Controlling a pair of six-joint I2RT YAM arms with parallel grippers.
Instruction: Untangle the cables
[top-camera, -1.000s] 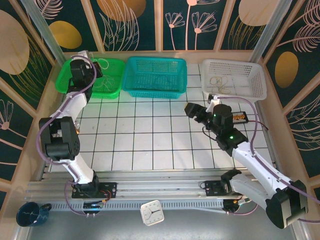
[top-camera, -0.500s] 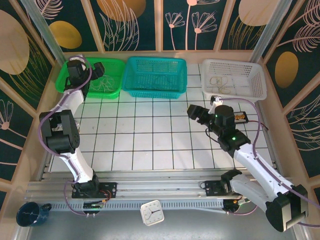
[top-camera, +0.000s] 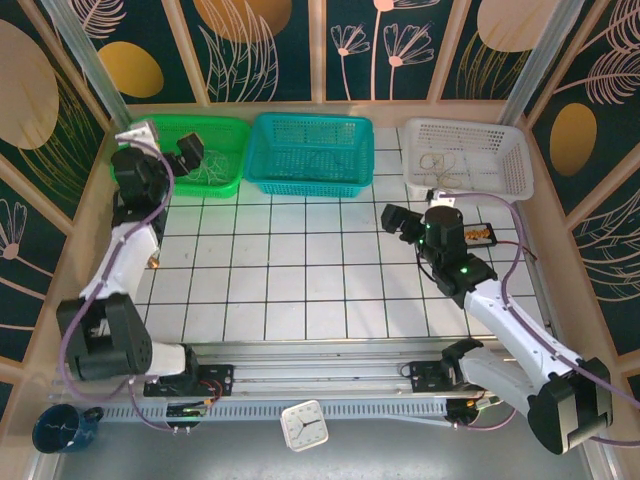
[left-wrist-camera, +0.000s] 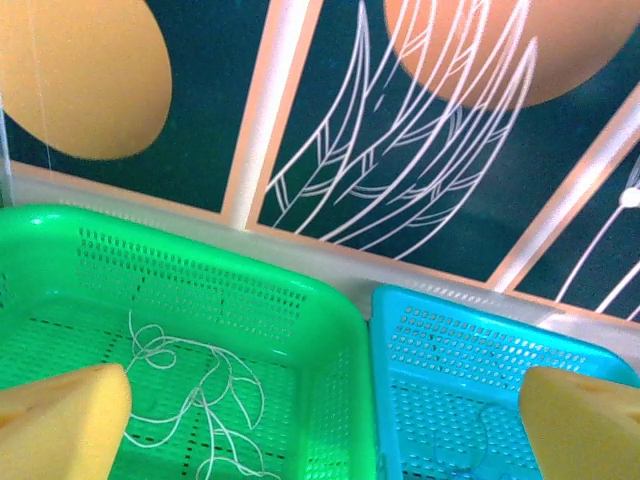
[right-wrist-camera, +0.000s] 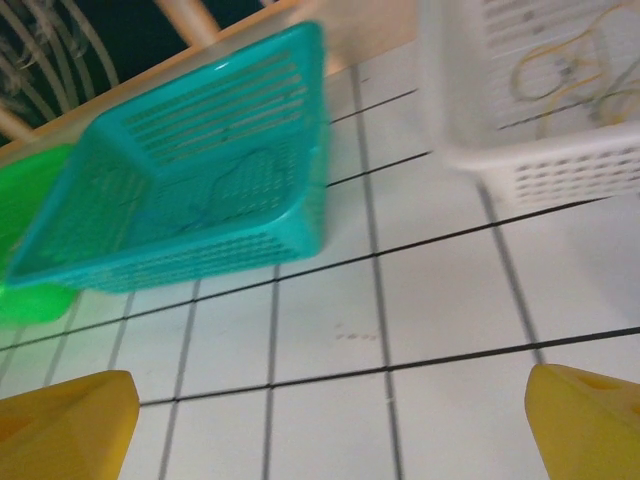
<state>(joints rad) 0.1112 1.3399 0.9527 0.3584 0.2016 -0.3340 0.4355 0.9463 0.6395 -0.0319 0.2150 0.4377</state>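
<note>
Both grippers stood spread and empty, and we found the cables (left-wrist-camera: 152, 350) split among three baskets.
From above, we saw the left arm (top-camera: 125, 250) stretched out to the green basket (left-wrist-camera: 250, 275) and the right arm (top-camera: 500, 310) reaching over the tiles (top-camera: 300, 270) near the white basket (right-wrist-camera: 560, 170). Our wrist cameras added that the left gripper (left-wrist-camera: 322, 425) and right gripper (right-wrist-camera: 325, 420) held nothing. They also showed a pale wire (left-wrist-camera: 215, 380) in the green basket, a dark thread (right-wrist-camera: 222, 195) in the teal basket (right-wrist-camera: 200, 255) and tan loops (right-wrist-camera: 570, 60) in the white one.

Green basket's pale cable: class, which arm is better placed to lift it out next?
Likely left: its open fingers hover over the green basket, pale cable ahead; the right arm sits by the white basket.
</note>
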